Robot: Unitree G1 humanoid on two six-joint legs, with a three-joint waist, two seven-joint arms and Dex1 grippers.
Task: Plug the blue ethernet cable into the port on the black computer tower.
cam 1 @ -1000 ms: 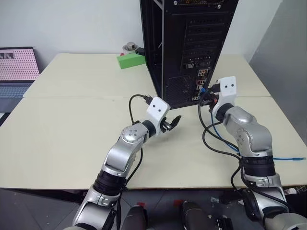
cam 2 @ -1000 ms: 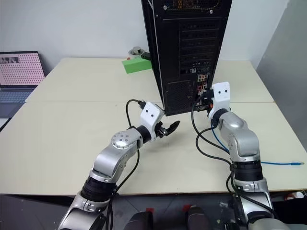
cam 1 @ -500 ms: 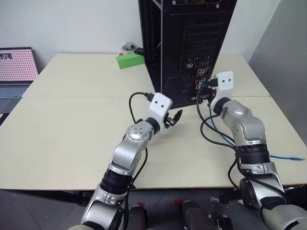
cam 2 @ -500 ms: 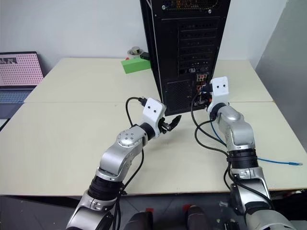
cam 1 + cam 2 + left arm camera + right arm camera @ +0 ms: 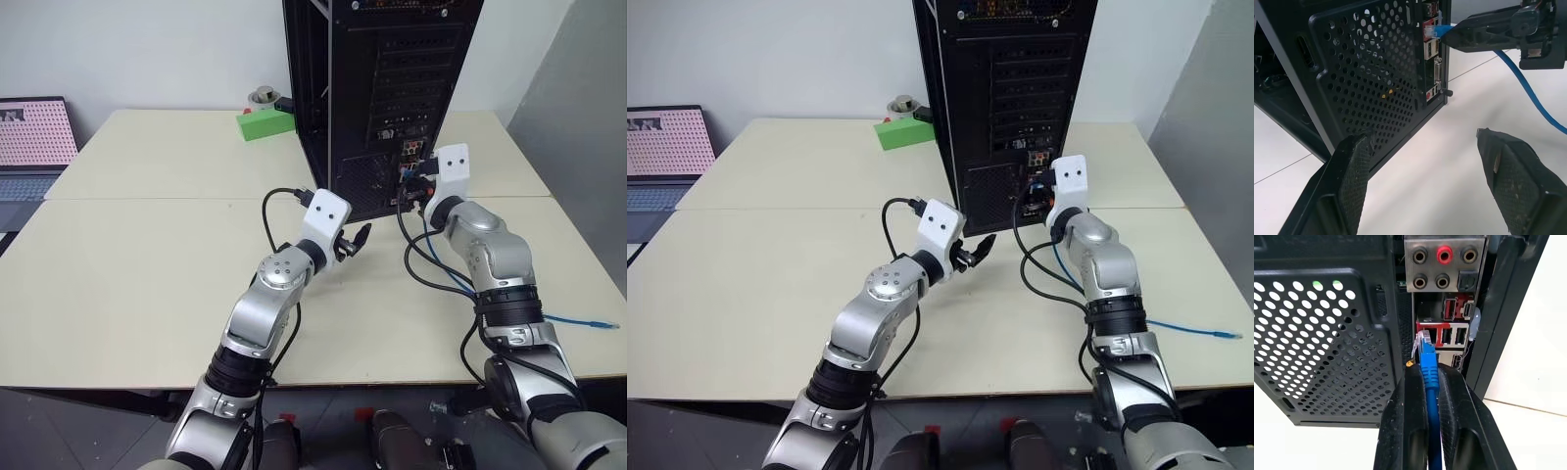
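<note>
Right gripper [image 5: 1428, 382] pinches the blue ethernet cable [image 5: 1429, 369] — clear plug just before the black computer tower [image 5: 377, 88] sockets; left gripper [image 5: 1430, 161] gapes wide, empty.

Silver arms, white wrist housings, black cables

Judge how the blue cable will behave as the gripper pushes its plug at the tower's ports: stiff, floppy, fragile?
The blue cable probably flexes easily: it trails in loose curves over the table. The short end past the right gripper should stay straight enough to push. Its clear plug looks thin, so its clip may snap if jammed against the tower.
</note>
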